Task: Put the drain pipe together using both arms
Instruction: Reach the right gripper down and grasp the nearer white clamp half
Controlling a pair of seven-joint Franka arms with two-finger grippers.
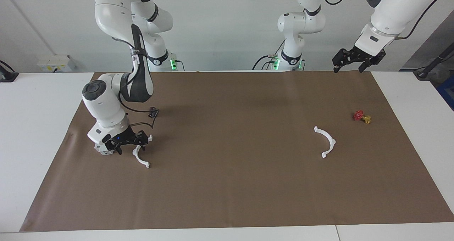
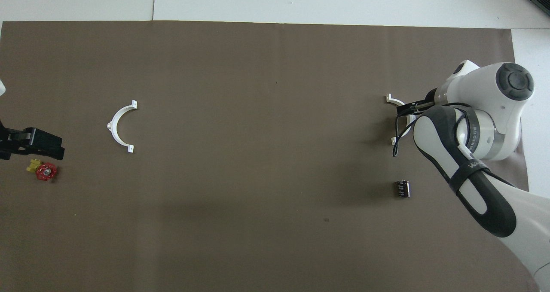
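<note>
- The desk (image 1: 42, 134) carries a brown mat (image 1: 230, 184), and both white half-rings of the drain pipe lie flat on it, well apart from each other.
- One half-ring (image 1: 141, 158) lies toward the right arm's end of the desk. The right gripper (image 1: 131, 141) is down low over the middle of that piece's curve, its fingers spread apart; whether they touch it cannot be told.
- The other half-ring (image 1: 326, 141) lies toward the left arm's end, with nothing holding it.
- The left gripper (image 1: 356, 62) hangs in the air over the middle of the mat's left end, fingers apart and empty; this arm waits.
- A small red and yellow part (image 1: 361, 117) sits near the free half-ring, closer to the mat's end edge.
- A small black cylinder (image 2: 402, 188) lies nearer the robots than the right gripper's half-ring.
</note>
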